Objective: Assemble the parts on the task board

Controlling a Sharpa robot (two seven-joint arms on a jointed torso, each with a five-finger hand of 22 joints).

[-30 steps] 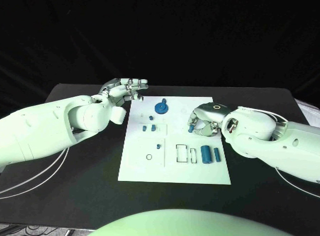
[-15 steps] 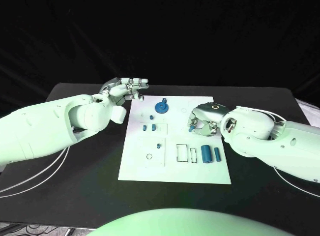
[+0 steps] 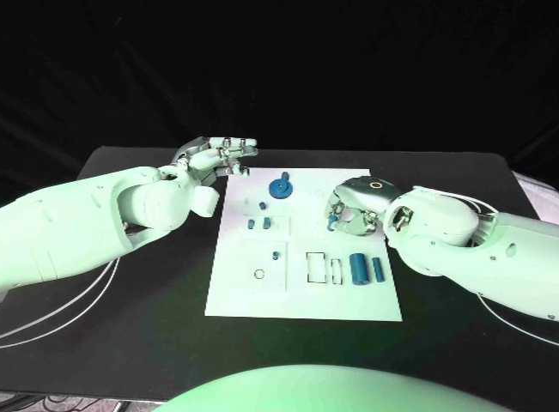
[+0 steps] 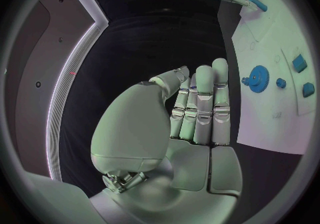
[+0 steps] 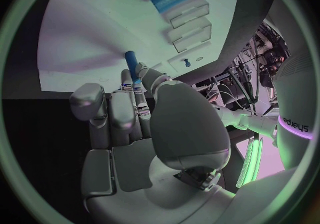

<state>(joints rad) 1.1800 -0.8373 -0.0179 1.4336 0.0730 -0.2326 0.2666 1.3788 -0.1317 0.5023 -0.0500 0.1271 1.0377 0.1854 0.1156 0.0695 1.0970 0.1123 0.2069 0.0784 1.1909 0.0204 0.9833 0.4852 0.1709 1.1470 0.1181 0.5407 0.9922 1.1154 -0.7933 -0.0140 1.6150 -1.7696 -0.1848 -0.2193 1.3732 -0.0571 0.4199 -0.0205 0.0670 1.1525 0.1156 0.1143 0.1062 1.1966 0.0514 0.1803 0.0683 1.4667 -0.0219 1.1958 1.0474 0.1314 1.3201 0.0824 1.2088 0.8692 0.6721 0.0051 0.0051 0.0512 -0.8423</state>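
While the right hand [image 3: 354,210] hovers over the right part of the task board [image 3: 306,296], it pinches a small blue peg [image 5: 133,65] between its fingers [image 5: 124,104]; in the right wrist view the peg sticks up past the fingertips, and in the head view a bit of blue shows under the hand at about the middle of the board's right side. Its other fingers are curled in close around the peg.

At the far left corner of the board, the left hand [image 3: 217,156] hangs above the black surface [image 3: 130,335] with its fingers curled loosely and grasping nothing; the left wrist view shows them lying side by side, bare, with the palm [image 4: 193,165] empty.

On the board, a blue gear [image 3: 282,187] stands near the far edge, with a small blue piece [image 3: 265,206] just beside it toward the robot. Two short blue blocks [image 3: 261,224] sit side by side near the middle left. Farther toward the robot, a tiny blue pin [image 3: 276,255] stands by the outlined slots [image 3: 318,267], and two blue cylinders [image 3: 368,270] lie next to each other at the right of those slots.
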